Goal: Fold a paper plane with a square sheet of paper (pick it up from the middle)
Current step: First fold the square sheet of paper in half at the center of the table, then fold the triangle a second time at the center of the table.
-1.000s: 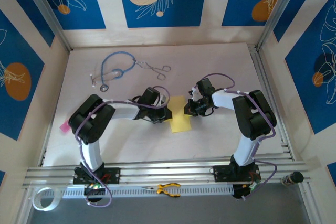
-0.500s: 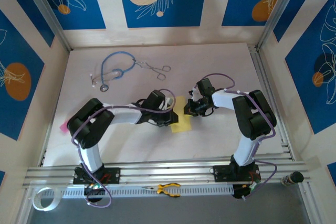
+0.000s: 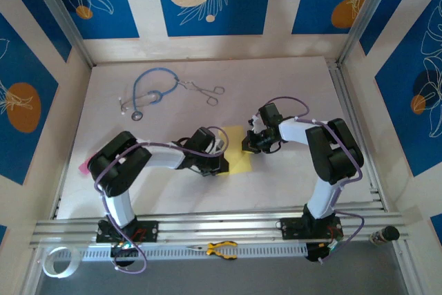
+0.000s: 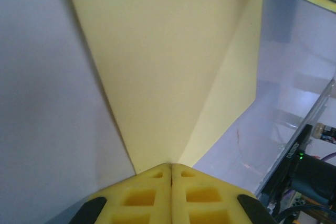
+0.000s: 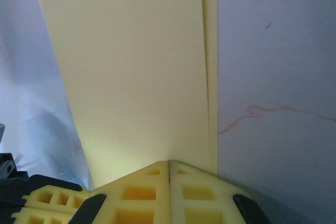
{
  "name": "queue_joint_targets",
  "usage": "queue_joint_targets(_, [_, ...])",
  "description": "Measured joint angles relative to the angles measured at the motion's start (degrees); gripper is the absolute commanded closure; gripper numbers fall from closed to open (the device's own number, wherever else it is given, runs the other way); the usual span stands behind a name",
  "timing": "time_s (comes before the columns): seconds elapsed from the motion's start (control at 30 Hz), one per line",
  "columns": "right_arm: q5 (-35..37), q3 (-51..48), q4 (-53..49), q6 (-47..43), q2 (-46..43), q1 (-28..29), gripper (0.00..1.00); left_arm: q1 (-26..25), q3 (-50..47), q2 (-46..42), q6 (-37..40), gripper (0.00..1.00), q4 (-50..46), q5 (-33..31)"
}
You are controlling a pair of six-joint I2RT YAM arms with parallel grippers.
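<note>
Nearer me than the stethoscope (image 3: 137, 115), my left pincer (image 4: 171, 167) and right pincer (image 5: 169, 163) each pinch opposite edges of the yellow paper (image 3: 239, 160).

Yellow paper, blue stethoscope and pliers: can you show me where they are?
yellow paper (image 3: 239, 162): top view, bare middle of the sheet.
stethoscope (image 3: 137, 115): top view, its round end piece.
pliers (image 3: 222, 247): top view, the yellow handles.
</note>
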Motion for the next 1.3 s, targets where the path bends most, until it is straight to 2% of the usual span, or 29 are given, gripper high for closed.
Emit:
queue_joint_targets(0.23, [-0.48,-0.17,0.57,0.04,-0.07,2.29,1.0,0.92,1.38,-7.74,1.81,0.85,-6.34,-3.93])
queue_joint_targets(0.37, [-0.37,-0.17,0.59,0.24,-0.07,4.31,1.0,4.35,5.18,-8.79,2.49,0.88,-7.19,-4.42])
queue_joint_targets(0.6, [-0.09,-0.31,-0.55,2.03,-0.85,5.07,1.0,10.91,11.87,-0.76,3.28,0.88,-7.13,-4.37])
queue_joint_targets(0.9, [-0.76,-0.57,-1.05,4.66,-2.36,5.53,0.98,12.04,16.81,9.2,4.81,0.9,-7.76,-2.64])
queue_joint_targets(1.17, [-1.57,-2.97,-2.6,7.26,-12.35,3.82,0.88,12.41,16.39,10.34,5.84,0.91,-6.84,-2.36])
queue_joint_targets(1.3, [-3.74,-6.51,-2.95,9.94,-15.91,0.94,0.77,12.79,14.84,10.36,5.86,0.91,-3.74,-0.81])
